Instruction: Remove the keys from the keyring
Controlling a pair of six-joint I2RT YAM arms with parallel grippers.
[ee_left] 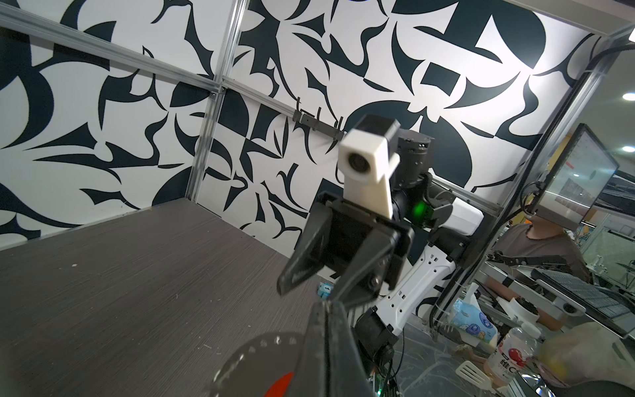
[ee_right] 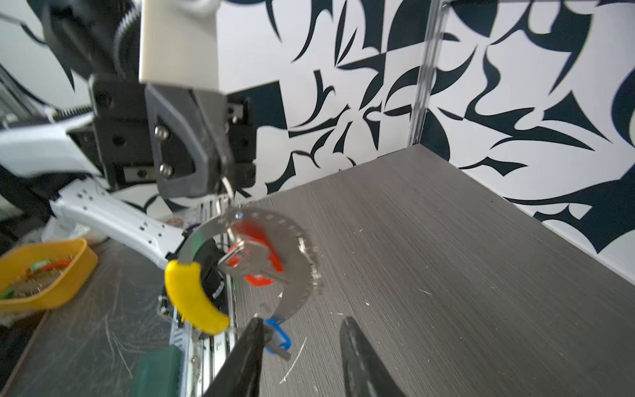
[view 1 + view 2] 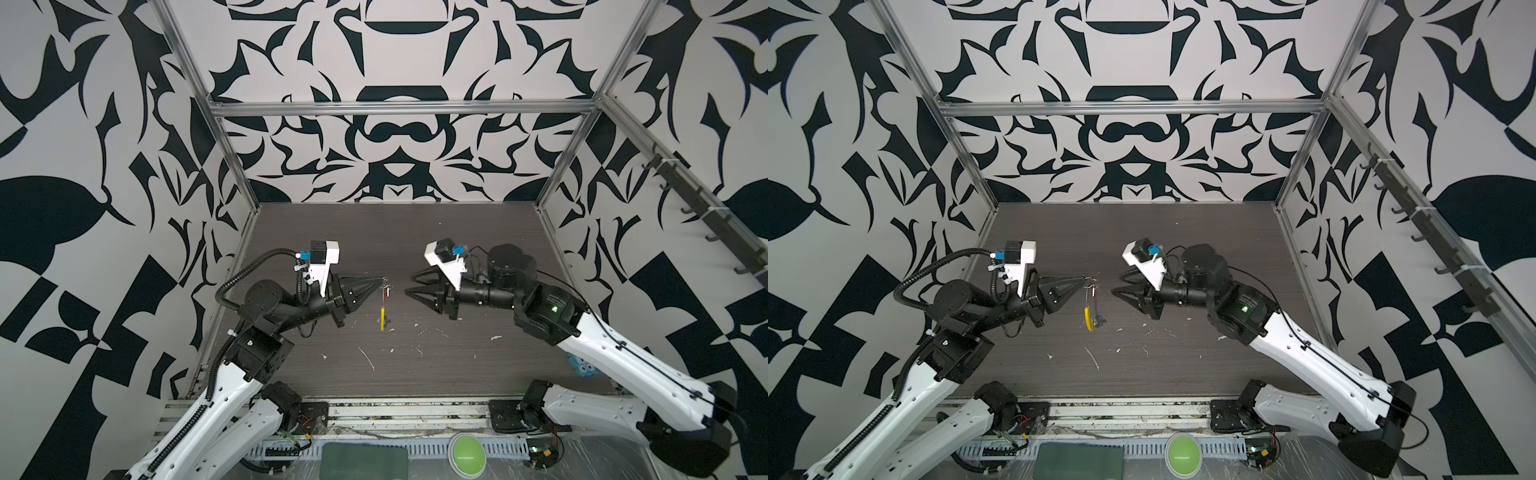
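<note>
One red key (image 2: 252, 257), one seemingly blue key (image 2: 279, 338), one keyring (image 2: 307, 275)

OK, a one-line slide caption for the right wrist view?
Left gripper dangles the keyring, red-headed key and blue-headed key on it, before the open right gripper.
</note>
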